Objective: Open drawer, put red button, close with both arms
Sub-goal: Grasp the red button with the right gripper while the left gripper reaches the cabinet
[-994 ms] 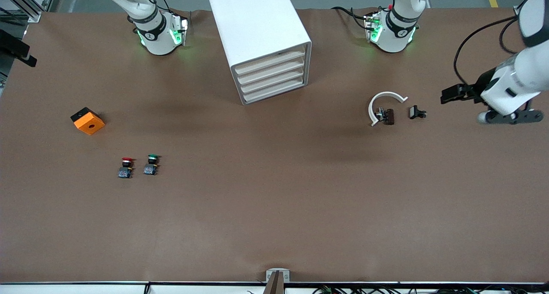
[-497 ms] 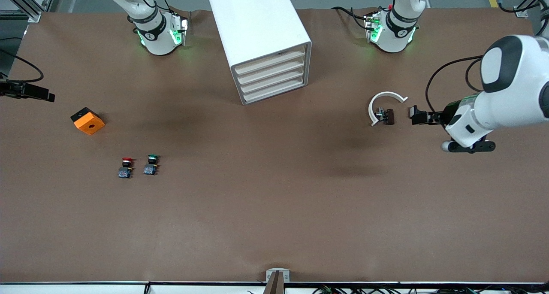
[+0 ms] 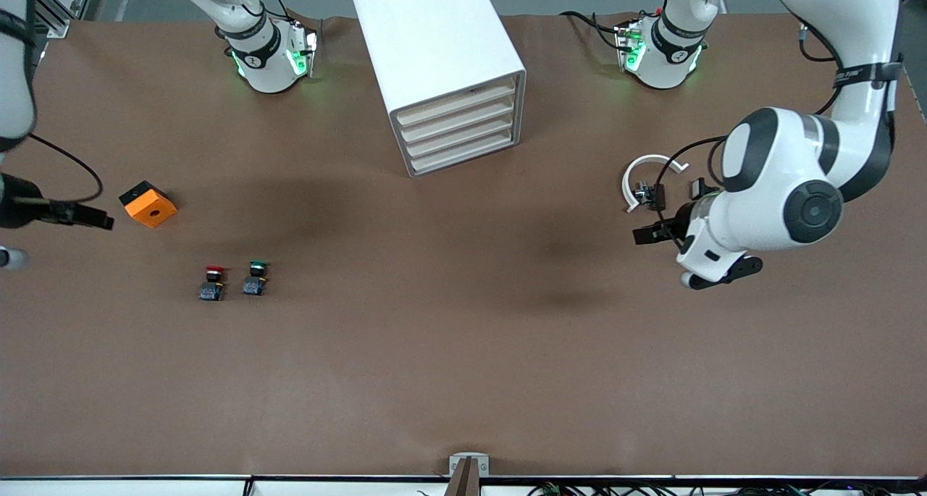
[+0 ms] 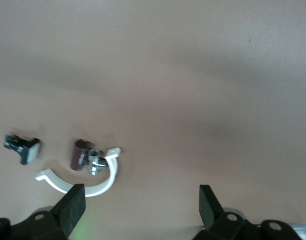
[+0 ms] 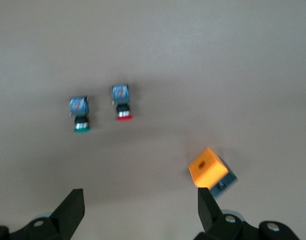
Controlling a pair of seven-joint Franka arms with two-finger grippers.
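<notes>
Left end effector (image 4: 138,206): I am watching it hanging in the air with its fingers (image 4: 72,206) spread wide and gripping nothing; it is sitting over the bare brown surface (image 3: 463,351) toward the left arm's end, just beside the white curved clip (image 3: 646,179).
Right end effector (image 5: 137,209): I am seeing its fingers (image 5: 71,206) spread apart and empty too; it is hovering over the surface near the orange block (image 3: 148,203), at the right arm's end.
Red button (image 3: 212,282): I am seeing it standing on the surface toward the right arm's end, nearer to the front camera than the orange block, touched by neither end effector.
Green button (image 3: 255,278): it is sitting just beside the red button, on the side toward the drawer cabinet, the two not touching.
Drawer cabinet (image 3: 439,69): I am seeing the white unit standing between the two arm bases, with all four drawers (image 3: 458,132) showing flush with its front.
Small parts: a brown cylinder with a metal fitting (image 4: 85,157) is lying inside the curve of the white clip, and a small black connector (image 4: 22,147) is lying near them, apart from the clip.
</notes>
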